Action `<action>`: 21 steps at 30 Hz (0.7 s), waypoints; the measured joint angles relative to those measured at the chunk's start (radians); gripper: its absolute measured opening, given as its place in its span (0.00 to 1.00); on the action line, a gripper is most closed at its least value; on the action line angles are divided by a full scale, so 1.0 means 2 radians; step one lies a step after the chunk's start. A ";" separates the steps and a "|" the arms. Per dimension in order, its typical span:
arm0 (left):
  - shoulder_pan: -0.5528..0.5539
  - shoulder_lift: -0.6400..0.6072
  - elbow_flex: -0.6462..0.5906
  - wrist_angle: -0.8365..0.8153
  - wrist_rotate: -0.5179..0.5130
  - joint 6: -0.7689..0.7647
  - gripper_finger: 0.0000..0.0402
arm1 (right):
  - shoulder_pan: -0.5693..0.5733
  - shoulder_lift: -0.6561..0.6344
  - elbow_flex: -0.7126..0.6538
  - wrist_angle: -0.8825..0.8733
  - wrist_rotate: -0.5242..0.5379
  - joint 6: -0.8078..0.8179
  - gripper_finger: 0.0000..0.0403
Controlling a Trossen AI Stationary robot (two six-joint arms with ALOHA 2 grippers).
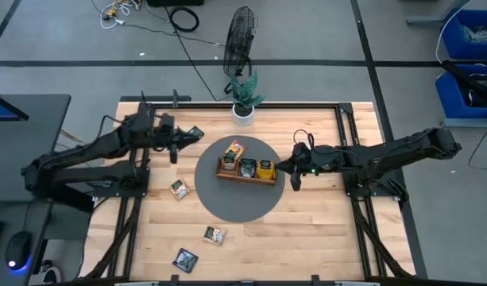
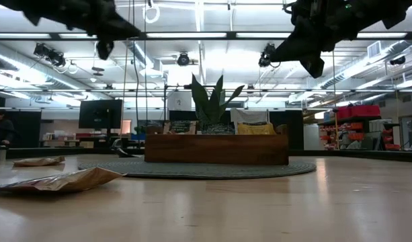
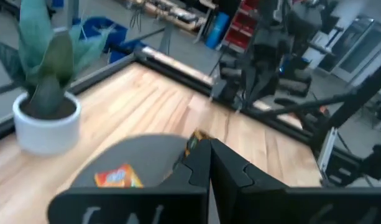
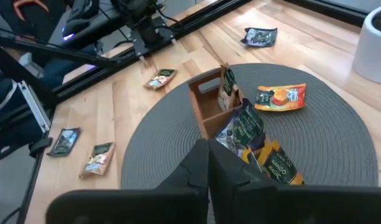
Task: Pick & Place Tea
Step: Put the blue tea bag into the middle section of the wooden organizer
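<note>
Lying beyond right pincer (image 4: pixel 208 155): tea (image 4: pixel 252 134).

Round mat (image 1: pixel 240 199) grey. Wooden tray (image 1: pixel 245 176) brown. Sachet (image 4: pixel 280 98) upper right orange-yellow. Pot (image 1: pixel 242 113) white, plant (image 1: pixel 245 89) green. Tabletop (image 1: pixel 307 230) pale wood, striped planks.

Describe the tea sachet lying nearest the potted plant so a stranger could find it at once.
Start at the potted plant on the table's far edge, then look toward the wooden tray. There an orange sachet lies on the round grey mat, just behind the tray. Unlike its neighbours, it sits not in the wooden tray but on the mat.
</note>
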 joint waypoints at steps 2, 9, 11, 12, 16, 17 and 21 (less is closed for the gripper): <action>0.004 -0.024 -0.003 -0.041 0.001 0.002 0.02 | 0.000 -0.002 0.000 -0.002 0.000 0.001 0.01; 0.007 -0.092 -0.003 -0.151 -0.006 0.005 0.02 | 0.000 -0.002 0.000 -0.002 0.000 0.013 0.01; 0.007 -0.107 -0.003 -0.195 -0.006 0.005 0.03 | 0.000 -0.002 0.000 -0.002 0.000 0.021 0.01; 0.007 -0.114 -0.003 -0.216 -0.007 0.004 0.03 | 0.000 -0.002 0.000 -0.002 0.000 0.023 0.01; 0.007 -0.120 -0.003 -0.280 -0.003 -0.016 0.03 | 0.000 -0.002 0.000 -0.003 0.000 0.023 0.01; 0.007 -0.119 -0.003 -0.293 0.001 -0.022 0.03 | 0.000 -0.002 0.000 -0.003 0.000 0.024 0.01; 0.007 -0.111 -0.003 -0.316 0.010 -0.035 0.03 | 0.000 -0.002 0.000 -0.007 0.000 0.024 0.01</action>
